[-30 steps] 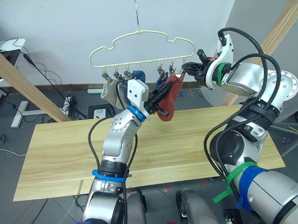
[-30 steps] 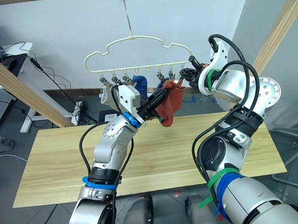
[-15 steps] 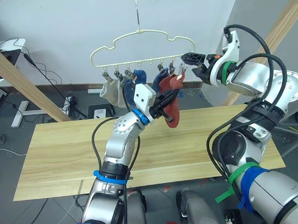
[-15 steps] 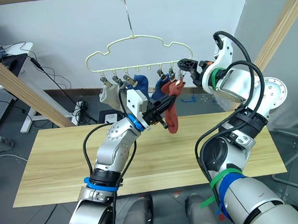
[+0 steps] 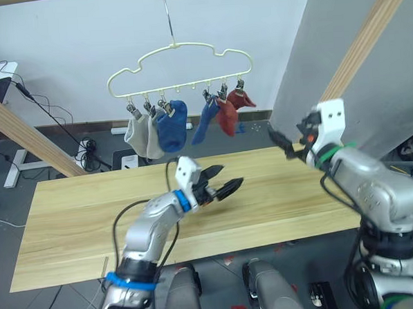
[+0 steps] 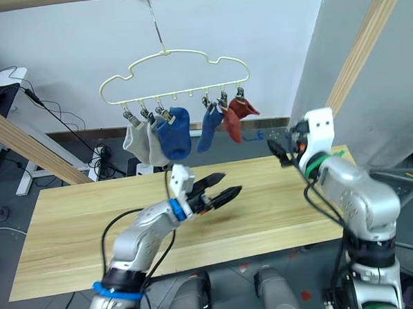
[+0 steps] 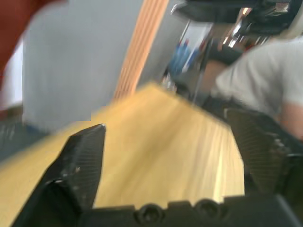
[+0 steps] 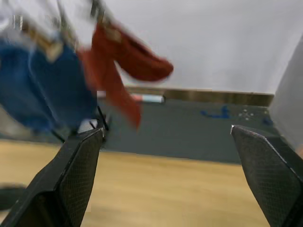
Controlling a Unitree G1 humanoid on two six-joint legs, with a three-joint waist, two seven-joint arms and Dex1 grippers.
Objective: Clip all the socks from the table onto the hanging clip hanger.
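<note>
- On the hanger (image 5: pixel 177 62), which hangs from its hook beyond the desk's far edge, all six socks are clipped in a row: two grey socks (image 5: pixel 142 133) at the left, a blue sock (image 5: pixel 172 126), a second blue one (image 5: pixel 207 120), then two red socks (image 5: pixel 230 109) at the right.
- Nothing of the task lies on the desk (image 5: pixel 71 224); its planks are bare, so the clipping looks finished.
- Rightmost of the socks, the far red one sits bunched and high under its clip. I judge this the likeliest to slip off, since little fabric seems to be caught.
- Any bump to the thin wire frame could swing the row and shake a sock loose; the hanger hangs free from one hook.
- Near the desk's middle, the left tool (image 5: pixel 222 189) hovers low over the planks, fingers spread, holding nothing.
- At the right, the right tool (image 5: pixel 287 145) sits above the desk's far right edge; the right wrist view shows its fingers wide apart and empty.
- Both arms are below and near of the socks, so raising either straight up and forward could brush them.
</note>
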